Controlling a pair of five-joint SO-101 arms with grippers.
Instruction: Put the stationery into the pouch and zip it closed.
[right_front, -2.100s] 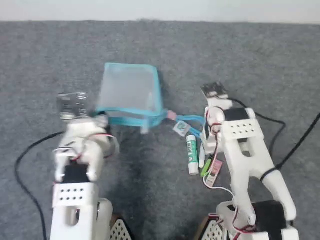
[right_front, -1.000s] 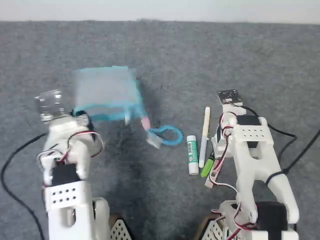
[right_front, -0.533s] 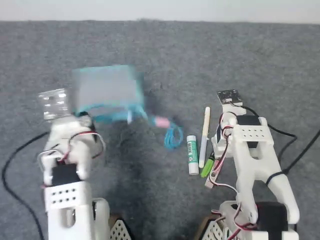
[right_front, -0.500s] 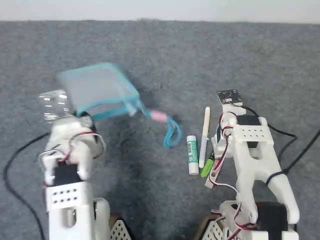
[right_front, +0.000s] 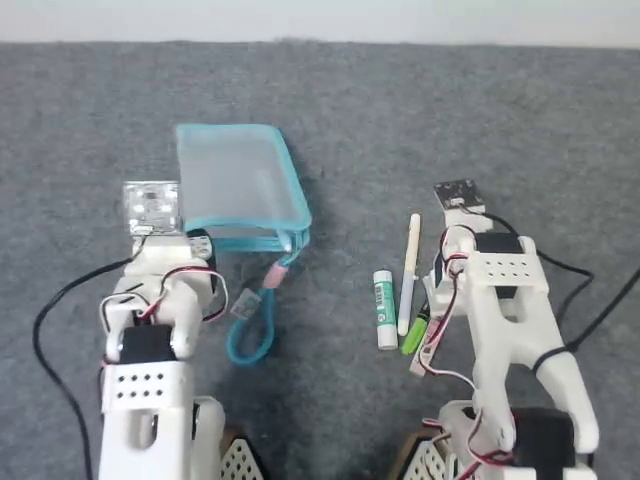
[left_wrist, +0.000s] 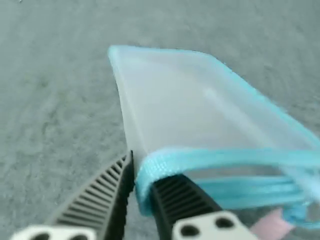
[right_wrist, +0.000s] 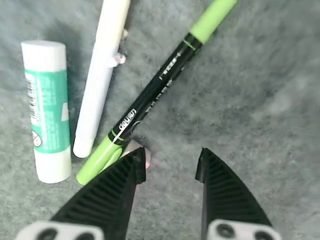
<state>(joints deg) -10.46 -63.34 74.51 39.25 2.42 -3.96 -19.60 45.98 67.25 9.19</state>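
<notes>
A clear pouch (right_front: 238, 185) with turquoise trim lies left of centre, its pink zip pull and blue loop strap (right_front: 252, 330) trailing toward the front. My left gripper (left_wrist: 142, 192) is shut on the pouch's (left_wrist: 200, 120) near turquoise edge, close to a corner. A glue stick (right_front: 384, 308), a white pen (right_front: 409, 271) and a green-capped black marker (right_front: 414, 332) lie side by side to the right. Over them sits my right gripper (right_wrist: 170, 162), open, fingertips just beside the marker (right_wrist: 165, 75), with the glue stick (right_wrist: 46, 107) and white pen (right_wrist: 100, 70) next to it.
Grey carpet covers the whole table surface. A pale wall strip runs along the far edge. Black cables trail beside both arm bases at the front left and front right.
The left arm has swung the pouch from the left back toward the centre and still holds its near edge up off the table. The strap has dropped toward the front. The right arm drew back off the strap earlier, then stayed put.
</notes>
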